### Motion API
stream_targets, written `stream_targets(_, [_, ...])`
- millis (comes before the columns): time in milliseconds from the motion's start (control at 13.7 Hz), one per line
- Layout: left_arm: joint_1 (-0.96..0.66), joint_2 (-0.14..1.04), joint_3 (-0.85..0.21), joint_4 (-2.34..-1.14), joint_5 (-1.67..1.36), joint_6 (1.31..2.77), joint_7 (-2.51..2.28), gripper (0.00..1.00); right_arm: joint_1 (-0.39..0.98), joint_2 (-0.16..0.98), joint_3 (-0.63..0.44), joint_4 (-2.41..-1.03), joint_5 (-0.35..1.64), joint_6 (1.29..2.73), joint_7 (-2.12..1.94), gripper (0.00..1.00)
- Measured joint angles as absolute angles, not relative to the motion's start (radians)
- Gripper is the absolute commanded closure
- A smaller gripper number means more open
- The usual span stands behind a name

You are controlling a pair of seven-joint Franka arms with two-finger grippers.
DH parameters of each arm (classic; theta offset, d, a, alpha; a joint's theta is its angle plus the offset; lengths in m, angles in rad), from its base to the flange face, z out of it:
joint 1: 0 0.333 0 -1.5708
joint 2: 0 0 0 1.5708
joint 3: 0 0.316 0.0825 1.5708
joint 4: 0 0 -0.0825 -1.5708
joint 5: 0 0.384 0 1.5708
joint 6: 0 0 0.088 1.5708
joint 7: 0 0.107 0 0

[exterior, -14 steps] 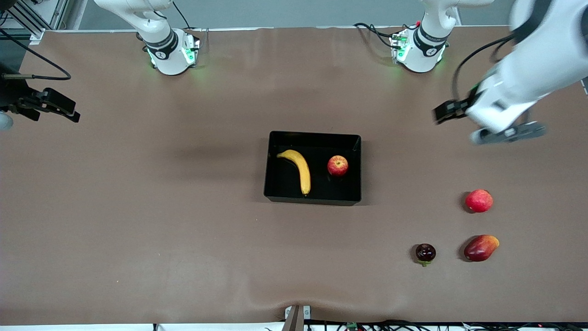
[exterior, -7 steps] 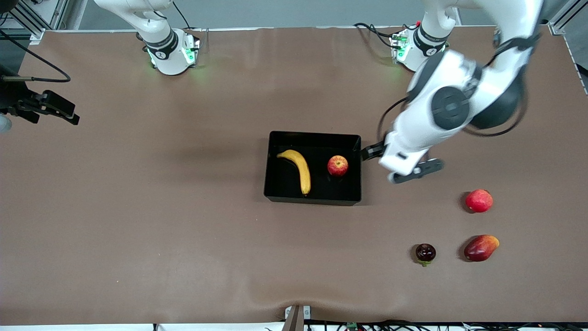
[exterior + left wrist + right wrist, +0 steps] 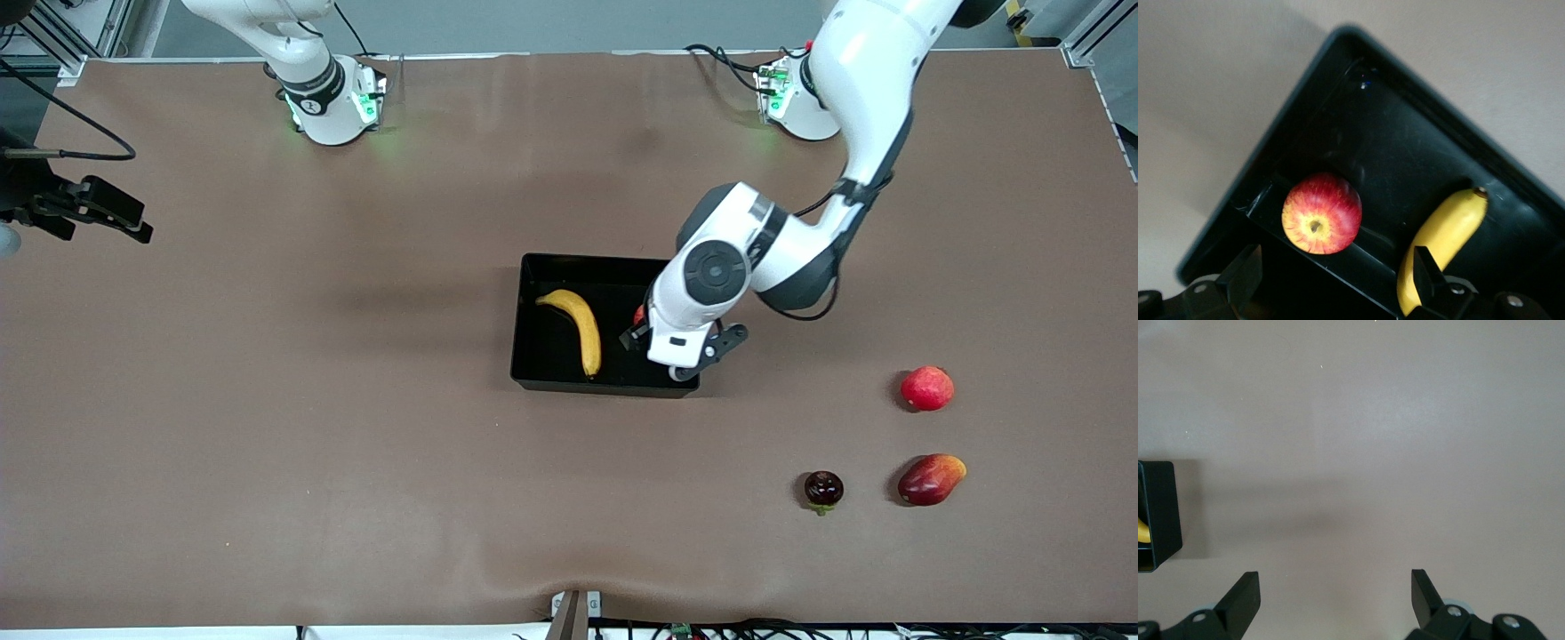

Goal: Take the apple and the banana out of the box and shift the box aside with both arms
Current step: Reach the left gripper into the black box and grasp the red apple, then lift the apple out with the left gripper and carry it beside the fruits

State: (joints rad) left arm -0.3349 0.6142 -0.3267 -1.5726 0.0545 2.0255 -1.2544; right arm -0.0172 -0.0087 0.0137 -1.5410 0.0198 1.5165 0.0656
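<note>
The black box (image 3: 533, 267) stands mid-table. In it lie the yellow banana (image 3: 578, 331) and the red apple with yellow streaks (image 3: 638, 316), which is mostly hidden under the left arm. My left gripper (image 3: 683, 345) hangs over the end of the box toward the left arm's end of the table. In the left wrist view it (image 3: 1335, 280) is open and empty, its fingers above the inside of the box, with the apple (image 3: 1321, 213) and banana (image 3: 1441, 233) just ahead. My right gripper (image 3: 98, 209) waits open over bare table at the right arm's end (image 3: 1335, 593).
Three loose fruits lie toward the left arm's end, nearer the front camera than the box: a plain red round fruit (image 3: 926, 388), a red-yellow mango (image 3: 931, 479) and a small dark fruit (image 3: 823, 489). The box corner (image 3: 1161, 513) shows in the right wrist view.
My left arm has swung in from the left arm's end of the table and lowered its gripper over the box end by the apple. The right arm has not moved.
</note>
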Motion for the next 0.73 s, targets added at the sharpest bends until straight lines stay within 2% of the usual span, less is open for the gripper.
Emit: stream_targets(732, [-0.373, 0.739, -0.327, -1.573, 0.151, 2.028, -1.343, 0.00, -0.017, -0.006, 0.014, -1.541, 0.020, 1.517, 0.066, 0.00])
